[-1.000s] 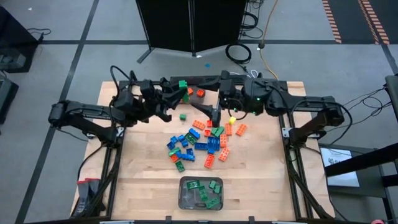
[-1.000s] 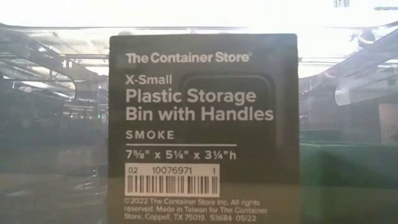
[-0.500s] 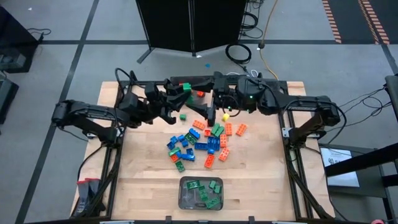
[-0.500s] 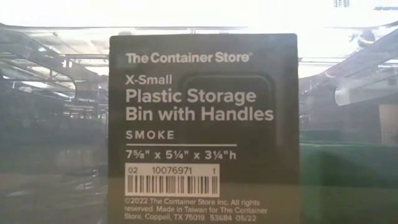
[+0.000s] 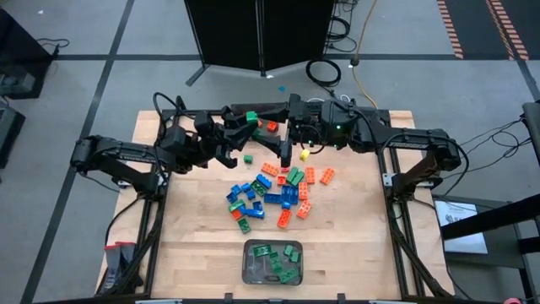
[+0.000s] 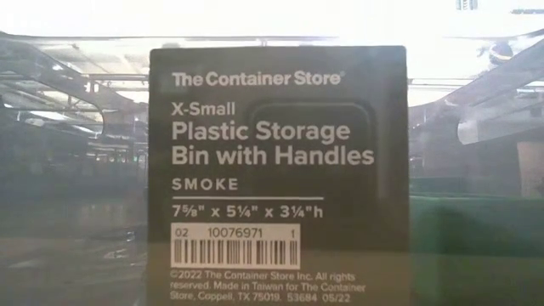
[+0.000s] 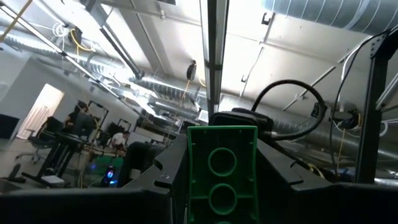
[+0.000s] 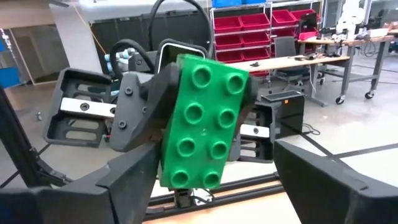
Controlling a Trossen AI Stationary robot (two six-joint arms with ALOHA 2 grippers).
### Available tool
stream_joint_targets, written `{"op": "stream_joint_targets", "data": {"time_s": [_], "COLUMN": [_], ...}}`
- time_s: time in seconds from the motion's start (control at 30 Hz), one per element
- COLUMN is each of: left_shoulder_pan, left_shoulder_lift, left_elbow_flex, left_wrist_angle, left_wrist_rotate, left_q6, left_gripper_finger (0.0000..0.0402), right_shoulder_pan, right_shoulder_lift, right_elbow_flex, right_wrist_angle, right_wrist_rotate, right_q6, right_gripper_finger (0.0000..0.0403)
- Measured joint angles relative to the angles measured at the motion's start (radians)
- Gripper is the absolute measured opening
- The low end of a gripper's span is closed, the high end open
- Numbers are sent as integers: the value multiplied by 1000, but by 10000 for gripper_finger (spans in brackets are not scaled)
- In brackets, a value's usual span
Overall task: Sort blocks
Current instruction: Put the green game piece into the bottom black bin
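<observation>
— While I'm watching the far desk [image 5: 194, 253] edge: is the left claw [image 5: 245, 121] clenching the green block [image 8: 202, 121]?
— Yes, raised, long axis upright, facing my right claw [image 5: 285, 157], which is gaping just beside it.

Even overhead light covers the wooden table [image 5: 202, 245] in the view from above, with soft, short shadows under the arms and sharp focus throughout. The table-level view is hazy and washed out: a bin label [image 6: 276, 170] fills the centre, its white lettering slightly soft, with strong glare along the top. The left wrist view is dim below, with bright ceiling strip lights [image 7: 214, 37] flaring white. The right wrist view is bright and clear.
</observation>
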Motion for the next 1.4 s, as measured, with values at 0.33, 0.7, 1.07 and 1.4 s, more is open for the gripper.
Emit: {"op": "stream_joint_targets", "data": {"time_s": [0.33, 0.7, 1.07, 1.4], "left_shoulder_pan": [1, 1, -1, -1], "left_shoulder_lift": [0, -1, -4, -112], "left_elbow_flex": [0, 0, 1, 1], "left_wrist_angle": [-8, -8, -39, -265], "left_wrist_rotate": [-1, 11, 15, 15], "left_q6": [0, 18, -20, -1], "left_gripper_finger": [123, 123, 224, 296], "right_shoulder_pan": [0, -2, -2, -2], "right_shoulder_lift": [15, 14, 13, -55], "right_elbow_flex": [1, 1, 0, 7], "right_wrist_angle": [2, 5, -6, -77], "right_wrist_rotate": [-7, -42, -25, 48], "right_q6": [-29, -49, -103, -127], "right_gripper_finger": [250, 126, 123, 123]}}
